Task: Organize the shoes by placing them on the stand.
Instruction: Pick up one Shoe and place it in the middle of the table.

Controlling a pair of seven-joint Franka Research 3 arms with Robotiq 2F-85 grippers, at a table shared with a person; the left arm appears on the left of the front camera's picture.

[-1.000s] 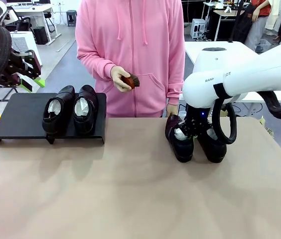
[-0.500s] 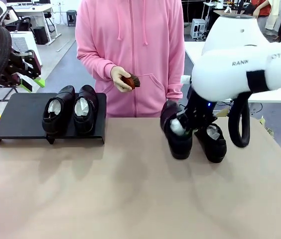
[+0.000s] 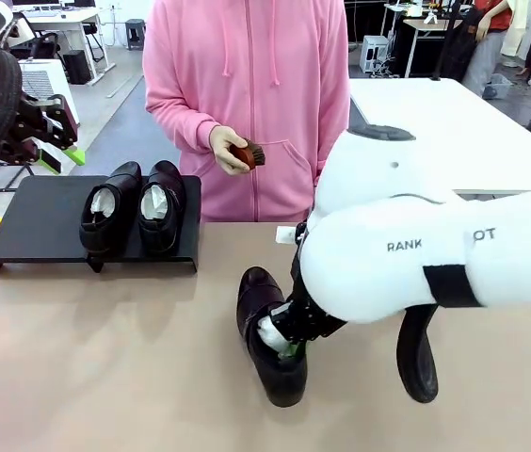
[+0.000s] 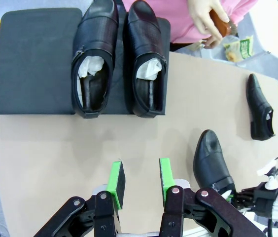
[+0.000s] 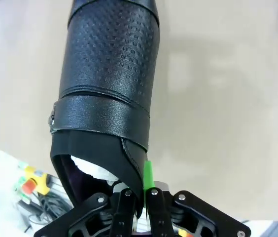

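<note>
Right gripper (image 3: 289,341) is noted low over the table (image 3: 105,377), just right of centre and toward the near side, under the bulky white right arm (image 3: 407,254). Its jaws are seen pinched almost together on the collar of the held shoe (image 3: 264,320). In the right wrist view one green pad (image 5: 148,174) is pressed on the outside of the leather wall at the opening, and the other finger is hidden inside. The held shoe (image 5: 109,74) is tilted, toe aimed far and left, heel nearest the camera. Pale stuffing is seen in its opening. Whether its sole is clear of the table cannot be told

The stand (image 3: 40,221) is recorded at the far left of the table. Two shoes are set side by side on its right part, touching or nearly so: the outer shoe (image 3: 108,209) to the left, the inner shoe (image 3: 160,205) to the right. Toes are turned to the far side, heels at the near edge

The fourth shoe (image 4: 260,106) is seen in the left wrist view, lying on the table at far right, well apart from the held shoe (image 4: 210,160)

Left gripper (image 4: 140,180) is held high at the far left. Its jaws are parted roughly halfway, with nothing between the green pads

A person in a pink hooded top is stood at the far edge. A small brown brush (image 3: 247,151) is held in one hand (image 3: 226,149)
</note>
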